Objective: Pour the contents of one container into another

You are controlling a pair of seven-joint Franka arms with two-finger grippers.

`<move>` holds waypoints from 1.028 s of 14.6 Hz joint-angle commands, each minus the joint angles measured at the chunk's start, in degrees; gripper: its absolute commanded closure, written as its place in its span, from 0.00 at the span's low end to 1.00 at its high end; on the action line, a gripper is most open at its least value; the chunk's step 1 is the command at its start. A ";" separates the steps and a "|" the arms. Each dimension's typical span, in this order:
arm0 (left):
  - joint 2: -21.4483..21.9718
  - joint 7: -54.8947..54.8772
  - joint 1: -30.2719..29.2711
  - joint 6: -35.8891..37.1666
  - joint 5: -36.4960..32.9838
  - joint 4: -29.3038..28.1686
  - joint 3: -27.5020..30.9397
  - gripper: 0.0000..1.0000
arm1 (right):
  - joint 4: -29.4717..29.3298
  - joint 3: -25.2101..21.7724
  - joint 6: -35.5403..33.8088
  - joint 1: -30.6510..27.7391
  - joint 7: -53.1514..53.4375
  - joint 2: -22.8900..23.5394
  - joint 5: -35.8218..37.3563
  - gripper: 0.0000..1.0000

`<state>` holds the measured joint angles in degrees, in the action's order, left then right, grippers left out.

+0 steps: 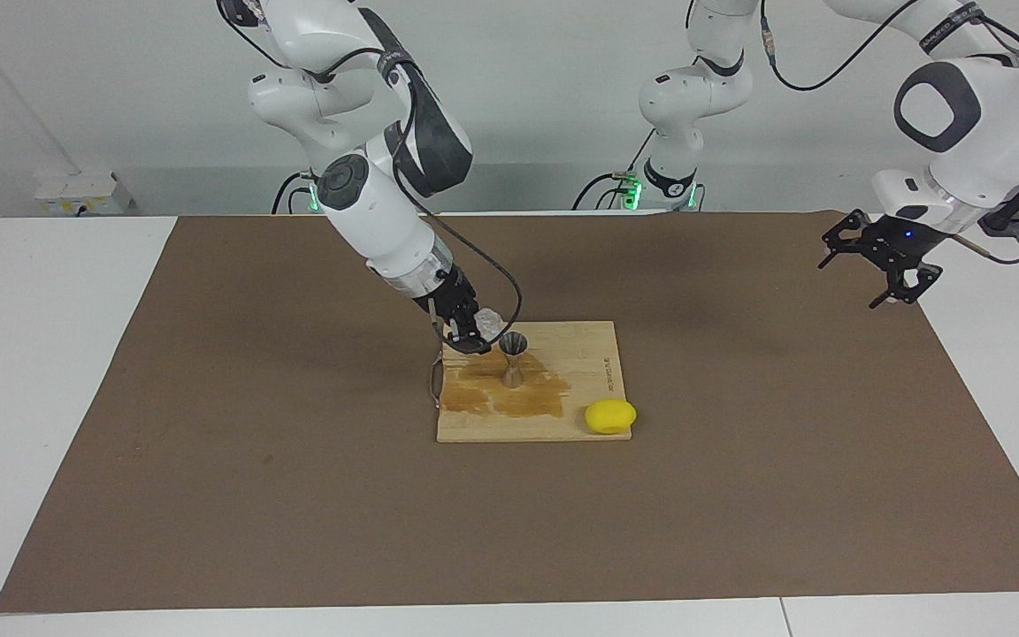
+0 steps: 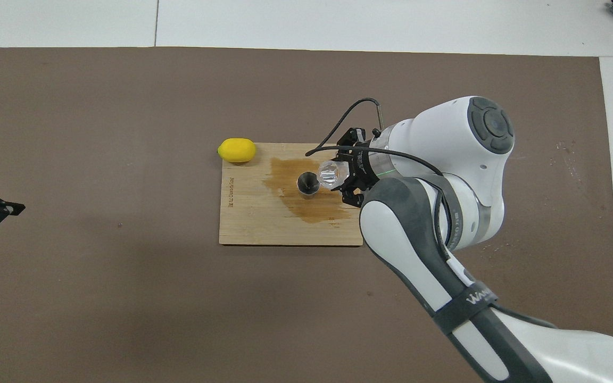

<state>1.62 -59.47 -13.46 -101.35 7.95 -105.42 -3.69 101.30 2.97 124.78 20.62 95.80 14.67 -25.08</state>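
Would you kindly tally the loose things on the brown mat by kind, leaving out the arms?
Clear glass cup, held tilted by the right gripper over the board: 1
Steel jigger: 1
Wooden board: 1
Yellow lemon: 1
Total: 4

The glass cup [image 1: 489,322] is clear, thick-walled and glinting. The jigger [image 1: 512,358] is grey brushed metal with a dull sheen. The board [image 1: 580,354] is pale, smooth wood with visible grain, darkened by a wet stain [image 1: 509,400]. The lemon [image 1: 610,416] looks smooth and waxy. A matt brown mat [image 1: 297,495] covers the white table [image 1: 32,354].
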 commanded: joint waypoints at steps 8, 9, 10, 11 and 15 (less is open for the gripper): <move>6.99 23.69 2.30 1.15 -1.36 -4.80 0.61 0.00 | -2.60 0.20 -1.12 1.87 5.80 0.79 5.48 1.00; 7.43 24.83 2.39 1.59 -1.36 -5.06 0.61 0.00 | -2.51 0.02 -1.12 2.32 6.41 0.79 6.09 1.00; 8.13 26.67 2.48 1.68 -1.36 -5.67 0.52 0.00 | -2.51 0.02 -1.12 2.32 7.20 0.79 6.88 1.00; 8.74 29.47 2.57 1.68 -1.36 -6.11 0.52 0.00 | -2.51 0.11 -0.95 2.41 7.64 0.88 7.76 1.00; 10.06 35.65 3.71 3.25 -1.36 -6.12 0.52 0.00 | -2.51 0.11 -1.03 2.41 7.65 0.97 8.12 1.00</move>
<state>9.20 -26.66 -10.94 -98.99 7.85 -109.62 -3.83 100.34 3.12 124.74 22.96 101.82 14.93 -18.69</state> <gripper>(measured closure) 0.000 0.489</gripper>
